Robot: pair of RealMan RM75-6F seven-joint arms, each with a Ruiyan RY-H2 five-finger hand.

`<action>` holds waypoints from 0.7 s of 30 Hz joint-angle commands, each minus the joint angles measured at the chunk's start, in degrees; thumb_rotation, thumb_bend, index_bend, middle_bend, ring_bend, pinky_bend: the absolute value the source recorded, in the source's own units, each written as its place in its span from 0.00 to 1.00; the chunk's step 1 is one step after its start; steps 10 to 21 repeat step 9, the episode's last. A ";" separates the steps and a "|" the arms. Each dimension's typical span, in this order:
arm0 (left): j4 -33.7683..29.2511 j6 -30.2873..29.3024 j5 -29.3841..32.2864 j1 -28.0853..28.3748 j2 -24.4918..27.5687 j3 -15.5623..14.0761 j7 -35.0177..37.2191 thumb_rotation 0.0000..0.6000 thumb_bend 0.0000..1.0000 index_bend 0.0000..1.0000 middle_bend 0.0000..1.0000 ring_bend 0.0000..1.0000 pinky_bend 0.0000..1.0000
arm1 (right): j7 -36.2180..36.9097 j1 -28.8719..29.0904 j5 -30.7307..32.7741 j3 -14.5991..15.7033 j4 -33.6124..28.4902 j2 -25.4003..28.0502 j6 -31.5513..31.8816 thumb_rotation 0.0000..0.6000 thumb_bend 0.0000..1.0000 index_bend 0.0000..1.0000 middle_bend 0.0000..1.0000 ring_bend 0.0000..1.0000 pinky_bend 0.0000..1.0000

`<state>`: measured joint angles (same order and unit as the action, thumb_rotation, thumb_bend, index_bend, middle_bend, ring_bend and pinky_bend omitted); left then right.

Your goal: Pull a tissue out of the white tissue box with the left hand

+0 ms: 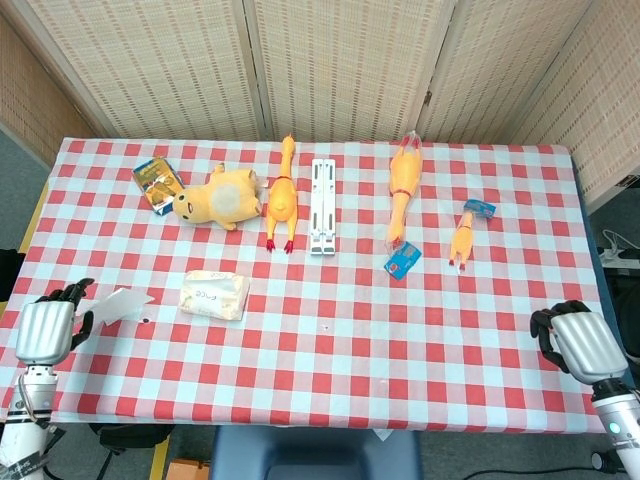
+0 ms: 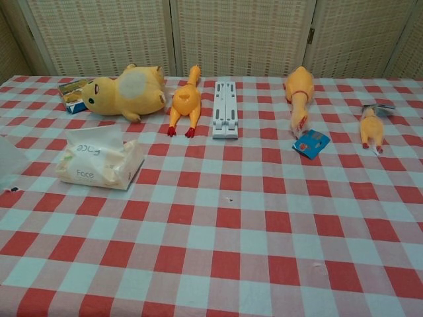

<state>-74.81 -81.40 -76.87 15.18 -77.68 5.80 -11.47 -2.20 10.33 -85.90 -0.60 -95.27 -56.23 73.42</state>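
The white tissue box lies on the checked table at the left; the chest view shows it too, with another tissue bunched at its top slot. My left hand is over the table's left front part, well left of the box. It has let go of a pulled-out white tissue that trails toward the box without touching it. A pale edge of that tissue shows at the chest view's left border. My right hand sits at the table's front right corner, fingers curled in, holding nothing.
Along the back lie a yellow plush toy, a small picture book, rubber chickens, a white folding stand and a blue card. A woven screen closes off the back.
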 commanded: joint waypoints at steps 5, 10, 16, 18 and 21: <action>0.02 -0.08 -1.44 -2.20 0.08 -2.23 4.45 1.00 0.45 0.09 0.17 0.23 0.45 | -0.07 -0.05 0.18 -0.10 -0.03 -0.11 0.18 1.00 0.73 0.59 0.58 0.40 0.32; 1.25 -0.92 -2.41 -3.49 -0.47 -2.80 8.57 1.00 0.45 0.09 0.17 0.23 0.44 | -0.74 0.01 0.65 -0.39 0.10 -0.58 0.30 1.00 0.73 0.59 0.58 0.40 0.32; 1.25 -0.92 -2.41 -3.49 -0.47 -2.80 8.57 1.00 0.45 0.09 0.17 0.23 0.44 | -0.74 0.01 0.65 -0.39 0.10 -0.58 0.30 1.00 0.73 0.59 0.58 0.40 0.32; 1.25 -0.92 -2.41 -3.49 -0.47 -2.80 8.57 1.00 0.45 0.09 0.17 0.23 0.44 | -0.74 0.01 0.65 -0.39 0.10 -0.58 0.30 1.00 0.73 0.59 0.58 0.40 0.32; 1.25 -0.92 -2.41 -3.49 -0.47 -2.80 8.57 1.00 0.45 0.09 0.17 0.23 0.44 | -0.74 0.01 0.65 -0.39 0.10 -0.58 0.30 1.00 0.73 0.59 0.58 0.40 0.32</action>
